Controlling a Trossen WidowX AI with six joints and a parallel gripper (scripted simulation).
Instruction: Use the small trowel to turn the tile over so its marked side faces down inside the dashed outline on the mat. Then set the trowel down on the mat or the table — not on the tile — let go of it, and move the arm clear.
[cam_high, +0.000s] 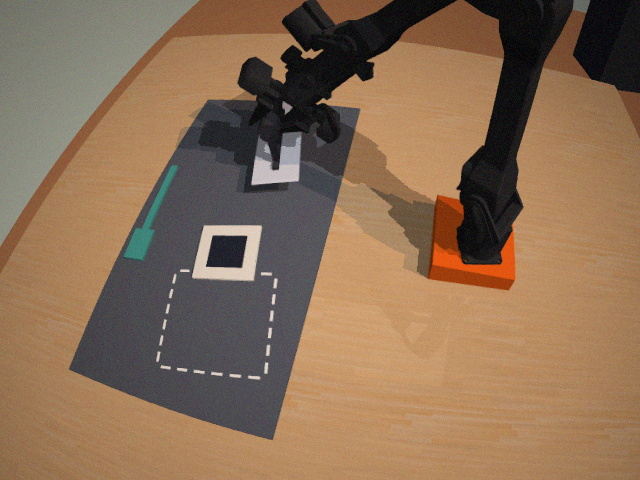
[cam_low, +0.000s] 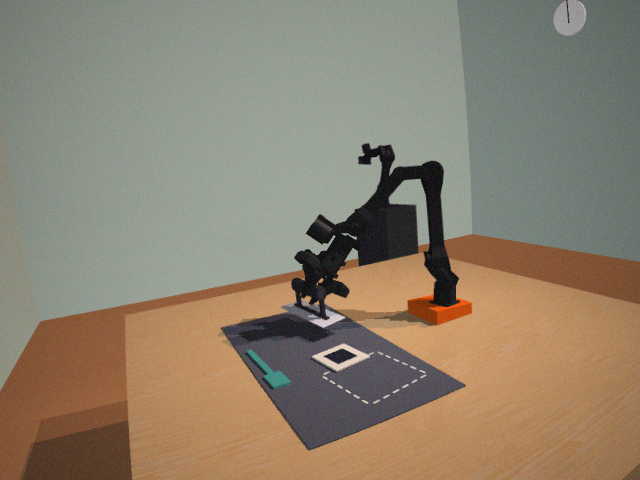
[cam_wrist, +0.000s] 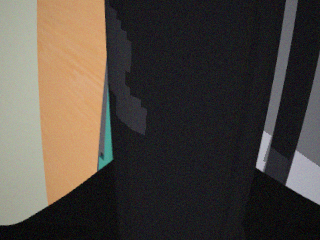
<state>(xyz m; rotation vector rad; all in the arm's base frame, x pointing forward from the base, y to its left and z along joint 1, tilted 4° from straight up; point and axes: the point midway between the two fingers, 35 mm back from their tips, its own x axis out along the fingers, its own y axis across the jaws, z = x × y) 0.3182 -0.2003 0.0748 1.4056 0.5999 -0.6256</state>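
Observation:
The square cream tile (cam_high: 232, 230) (cam_low: 337, 366) lies flat on the mat, its dark square mark facing up. It overlaps one edge of the dashed outline (cam_high: 217, 373) and lies mostly outside it. My gripper (cam_high: 283, 124) (cam_low: 312, 301) is shut on the trowel with a pale flat blade (cam_high: 289, 171) (cam_low: 332, 320) (cam_wrist: 308, 182). The blade is a little above the far end of the mat, its shadow showing beneath. The gripper is well beyond the tile, on the side away from the outline. Dark parts hide the trowel's grip and fill most of the wrist view.
A teal tool (cam_high: 139, 243) (cam_low: 277, 379) (cam_wrist: 107, 142) with a thin handle and square head lies along the left edge of the dark mat (cam_high: 289, 227) (cam_low: 320, 423). The arm's orange base (cam_high: 467, 276) (cam_low: 429, 312) stands on the table right of the mat.

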